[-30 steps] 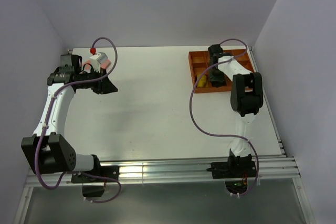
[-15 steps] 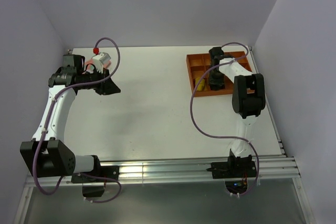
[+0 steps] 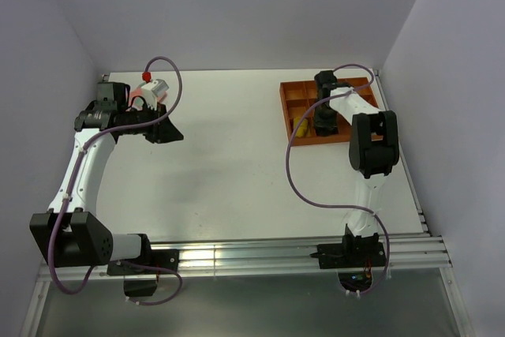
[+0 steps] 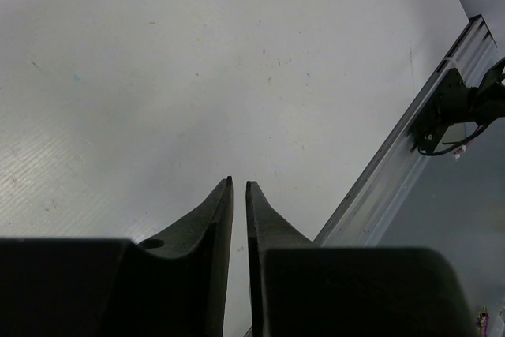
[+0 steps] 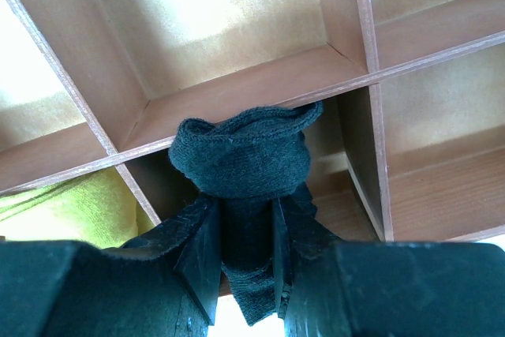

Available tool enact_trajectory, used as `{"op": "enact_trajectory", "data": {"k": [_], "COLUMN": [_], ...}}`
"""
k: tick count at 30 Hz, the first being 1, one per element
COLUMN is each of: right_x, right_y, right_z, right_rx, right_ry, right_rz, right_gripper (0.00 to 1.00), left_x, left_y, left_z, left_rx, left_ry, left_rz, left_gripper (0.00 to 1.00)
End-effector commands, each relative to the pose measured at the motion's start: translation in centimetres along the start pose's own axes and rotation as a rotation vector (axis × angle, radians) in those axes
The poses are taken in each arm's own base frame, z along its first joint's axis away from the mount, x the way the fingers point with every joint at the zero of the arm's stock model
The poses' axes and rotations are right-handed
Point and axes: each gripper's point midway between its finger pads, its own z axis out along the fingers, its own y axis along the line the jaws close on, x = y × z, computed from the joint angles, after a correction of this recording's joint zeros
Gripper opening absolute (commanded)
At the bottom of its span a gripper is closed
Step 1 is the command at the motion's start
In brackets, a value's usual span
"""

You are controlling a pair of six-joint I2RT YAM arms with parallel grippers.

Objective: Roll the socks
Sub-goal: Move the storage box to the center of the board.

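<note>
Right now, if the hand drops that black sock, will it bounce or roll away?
Probably not. The black sock looks soft and bunched where the right hand pinches it, so it should flop. Being light fabric, it would likely land inside the tray walls and stay.

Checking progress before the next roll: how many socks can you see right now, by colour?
Black sock: 1, held in the right gripper over the orange tray
Yellow sock: 1, in a tray compartment
Other colours: 1 pink, partly hidden behind the left arm
Total: 3
</note>
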Motion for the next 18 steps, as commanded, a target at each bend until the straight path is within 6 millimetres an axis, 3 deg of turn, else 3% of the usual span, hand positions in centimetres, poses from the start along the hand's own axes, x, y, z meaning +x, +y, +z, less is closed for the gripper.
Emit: {"op": "enact_trajectory", "data": {"k": [1,6,13,18], "right_x": [6.4,6.5,6.3,5.7], "right_y": [1.0,1.1,0.9,0.6], "right_z": [0.8,1.0,0.8,0.0], "right_rx": [-0.051,-0.082,-0.085,-0.081], "right_ry": [0.255,0.278,0.245,0.196], "right_rz": [-0.019,0.000,0.000,0.009], "right_gripper": [0.05,0.11,0.41,0.52], "left_x": [-1.1,-1.2,-1.4,-1.5], "left_y": [-0.6,-1.5,-1.6,-1.7], "left_z": [-0.5,-0.2,0.0,0.1], "left_rx": [0.000,0.019,0.025,0.024], "left_ry": [-0.034,-0.021,-0.021,-0.023], "left_rz": [0.027,0.051,0.050,0.052], "left_gripper": [0.18,0.18,0.18,0.19]}}
